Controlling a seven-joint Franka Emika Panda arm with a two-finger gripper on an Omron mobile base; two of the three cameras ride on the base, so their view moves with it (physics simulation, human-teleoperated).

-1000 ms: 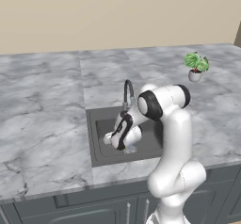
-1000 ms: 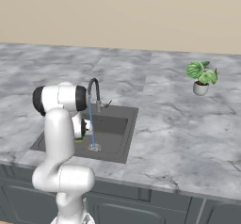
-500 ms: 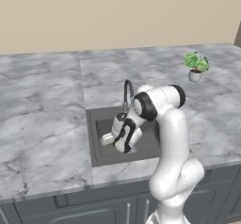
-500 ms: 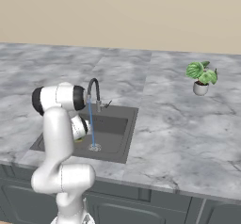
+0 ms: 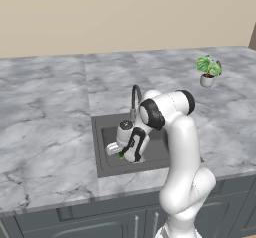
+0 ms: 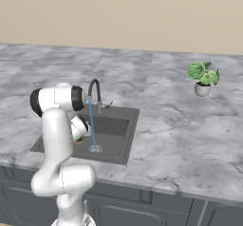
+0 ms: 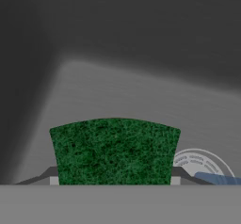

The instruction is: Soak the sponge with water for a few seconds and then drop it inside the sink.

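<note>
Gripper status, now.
Gripper: closed on the sponge, low inside the sink.

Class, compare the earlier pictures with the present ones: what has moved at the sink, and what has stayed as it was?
The gripper, jaws shut on the sponge, has shifted left inside the sink, away from the water. The stream runs unchanged, the grip holds, and the potted plant stays put.
</note>
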